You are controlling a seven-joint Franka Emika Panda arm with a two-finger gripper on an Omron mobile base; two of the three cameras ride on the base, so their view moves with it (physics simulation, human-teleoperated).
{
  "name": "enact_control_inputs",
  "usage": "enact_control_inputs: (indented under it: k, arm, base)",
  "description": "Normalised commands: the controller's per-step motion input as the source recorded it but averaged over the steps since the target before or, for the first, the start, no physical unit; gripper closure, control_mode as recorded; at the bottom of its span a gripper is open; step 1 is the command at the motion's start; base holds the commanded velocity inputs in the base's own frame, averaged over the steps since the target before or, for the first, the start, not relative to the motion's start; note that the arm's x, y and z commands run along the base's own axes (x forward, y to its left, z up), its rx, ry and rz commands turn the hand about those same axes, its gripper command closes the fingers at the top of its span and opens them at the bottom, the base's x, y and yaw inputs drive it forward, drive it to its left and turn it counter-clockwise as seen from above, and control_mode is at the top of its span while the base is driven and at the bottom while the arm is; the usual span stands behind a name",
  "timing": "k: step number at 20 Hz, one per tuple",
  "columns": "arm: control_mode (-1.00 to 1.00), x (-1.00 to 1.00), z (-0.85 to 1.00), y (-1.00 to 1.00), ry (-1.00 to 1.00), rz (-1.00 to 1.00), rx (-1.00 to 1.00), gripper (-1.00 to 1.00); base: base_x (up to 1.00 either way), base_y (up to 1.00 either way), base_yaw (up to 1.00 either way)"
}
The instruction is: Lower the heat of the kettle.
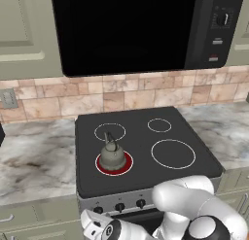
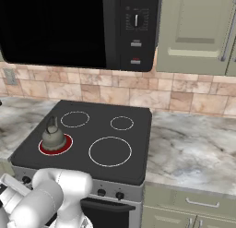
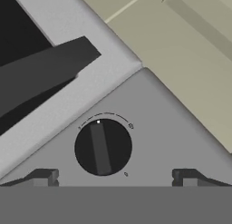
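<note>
Stove (image 1: pixel 194 171) and kettle, arm working low at the front panel.
The kettle (image 1: pixel 112 155) is sitting on the glowing red front-left burner (image 1: pixel 125 167); the gripper (image 3: pixel 113 177) is facing a dark knob (image 3: pixel 103 147), fingertips (image 3: pixel 43 177) spread open, apart from it.

We see only the tips of the tool (image 3: pixel 115 177); markings around the stove knob (image 3: pixel 103 147) are too small to read.

A home kitchen: a black glass-top stove (image 1: pixel 146 151) with ringed burners sits between marble tables (image 1: pixel 34 156), under a black microwave (image 1: pixel 146 30), with a tan tile backsplash (image 2: pixel 184 95) and pale green cabinets (image 2: pixel 193 33).
</note>
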Motion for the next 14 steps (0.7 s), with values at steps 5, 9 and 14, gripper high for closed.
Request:
enact_control_inputs:
  k: [5,9,14]
  arm:
    - [-1.0,0.05,-0.07,0.0,0.0,0.0,0.0,-1.0]
    - [-1.0,0.07,-0.07,0.0,0.0,0.01,0.0,-1.0]
    - [-1.0,0.06,-0.06,0.03,0.0,0.01,0.0,-1.0]
  base:
    - [0.0,0.0,0.0]
    - [0.0,0.0,0.0]
    - [0.0,0.0,0.0]
